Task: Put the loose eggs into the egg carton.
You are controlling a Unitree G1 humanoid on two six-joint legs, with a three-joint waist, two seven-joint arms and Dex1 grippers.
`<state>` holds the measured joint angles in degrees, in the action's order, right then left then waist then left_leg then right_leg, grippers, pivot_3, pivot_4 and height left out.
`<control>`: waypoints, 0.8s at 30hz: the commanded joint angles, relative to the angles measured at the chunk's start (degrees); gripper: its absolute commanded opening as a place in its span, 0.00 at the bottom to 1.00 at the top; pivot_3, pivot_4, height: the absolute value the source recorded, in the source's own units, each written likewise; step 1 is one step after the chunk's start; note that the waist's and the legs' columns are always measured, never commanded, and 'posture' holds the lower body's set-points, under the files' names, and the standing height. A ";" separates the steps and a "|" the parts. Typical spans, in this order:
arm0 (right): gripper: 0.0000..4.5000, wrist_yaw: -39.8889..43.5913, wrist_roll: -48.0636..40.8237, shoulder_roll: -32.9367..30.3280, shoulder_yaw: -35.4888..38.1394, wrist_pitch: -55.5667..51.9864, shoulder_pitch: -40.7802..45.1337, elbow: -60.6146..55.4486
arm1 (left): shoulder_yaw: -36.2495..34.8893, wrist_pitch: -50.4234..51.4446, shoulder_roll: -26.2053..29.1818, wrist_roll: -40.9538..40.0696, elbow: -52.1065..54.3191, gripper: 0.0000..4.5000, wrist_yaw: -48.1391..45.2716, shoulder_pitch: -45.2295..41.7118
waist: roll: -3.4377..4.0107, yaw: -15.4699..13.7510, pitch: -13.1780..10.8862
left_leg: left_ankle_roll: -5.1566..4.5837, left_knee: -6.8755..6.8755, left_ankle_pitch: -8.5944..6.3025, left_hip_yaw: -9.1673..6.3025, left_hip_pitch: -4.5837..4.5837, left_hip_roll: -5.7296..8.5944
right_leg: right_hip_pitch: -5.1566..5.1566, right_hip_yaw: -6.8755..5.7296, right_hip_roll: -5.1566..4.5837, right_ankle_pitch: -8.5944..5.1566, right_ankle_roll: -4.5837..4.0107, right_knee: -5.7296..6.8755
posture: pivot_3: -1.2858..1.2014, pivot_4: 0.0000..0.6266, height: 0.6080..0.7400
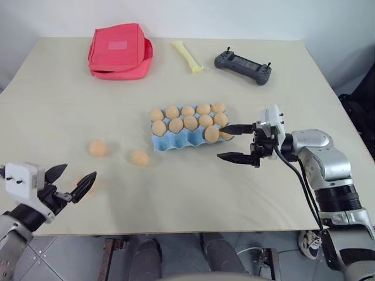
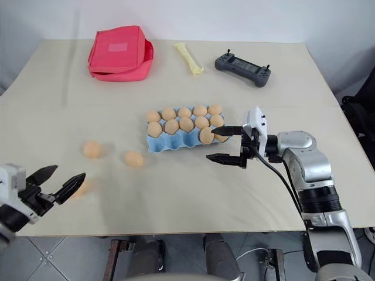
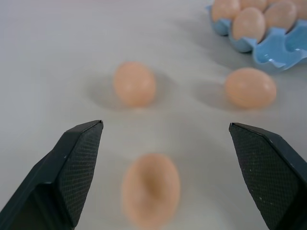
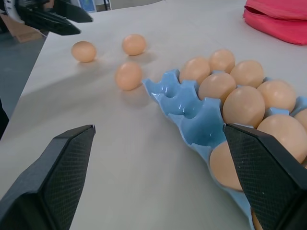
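Left eye view first: we see the egg carton (image 1: 188, 133) near the middle of the surface (image 1: 176, 199), with eggs filling its two far rows and two cups of the near row, at the right end. Two loose eggs (image 1: 98, 148) lie on the surface toward its left edge, apart from the carton; a third sits blurred behind the left gripper (image 1: 71, 181), whose jaws stand apart above the near left edge. The right gripper (image 1: 234, 142) hangs just beside the carton's right end, jaws spread wide and holding nothing. A red pouch (image 1: 120, 51), a yellow strip (image 1: 187, 56) and a grey controller (image 1: 242, 66) lie along the far edge.

Left wrist view: we count three loose eggs ahead of the parted jaws, the nearest between the fingertips, though we cannot tell whether it is touched.

Right wrist view: the near row's three empty blue cups show, with the three loose eggs beyond.
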<state>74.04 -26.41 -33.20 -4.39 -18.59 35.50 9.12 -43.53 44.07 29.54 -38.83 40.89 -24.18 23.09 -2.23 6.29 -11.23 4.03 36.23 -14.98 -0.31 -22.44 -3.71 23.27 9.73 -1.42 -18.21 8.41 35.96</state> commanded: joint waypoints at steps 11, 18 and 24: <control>0.99 1.02 0.83 0.75 0.10 0.68 1.05 -0.46 | 3.69 1.28 3.63 1.52 -2.97 1.00 2.61 -0.40 | -0.02 0.09 -0.01 | 0.06 -0.06 -0.03 0.01 0.00 0.01 | 0.04 0.01 0.01 -0.01 -0.02 -0.03 | 0.52 0.24 1.00; 0.99 -1.20 -0.02 -1.32 2.12 -1.32 -2.73 -5.44 | 12.17 0.42 9.46 6.07 -11.23 1.00 -0.60 -5.45 | -0.02 0.07 -0.02 | 0.08 -0.14 -0.04 0.02 -0.04 0.00 | 0.11 0.01 0.01 -0.02 0.00 -0.05 | 0.52 0.24 1.00; 1.00 -3.12 -0.40 -1.96 3.42 -2.70 -4.80 -8.33 | 15.41 0.16 11.53 9.06 -14.19 0.96 -2.26 -7.05 | -0.02 0.13 -0.02 | 0.13 -0.20 -0.07 0.04 -0.04 -0.01 | 0.15 0.01 0.02 -0.02 0.01 -0.04 | 0.52 0.24 1.00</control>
<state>71.45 -25.41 -34.08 -2.93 -20.98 31.04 3.26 -28.77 44.70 39.66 -31.03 27.77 -25.60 16.22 -2.25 6.42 -11.25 4.16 36.04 -15.05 -0.27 -22.48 -3.73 23.42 9.74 -1.41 -18.23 8.42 35.92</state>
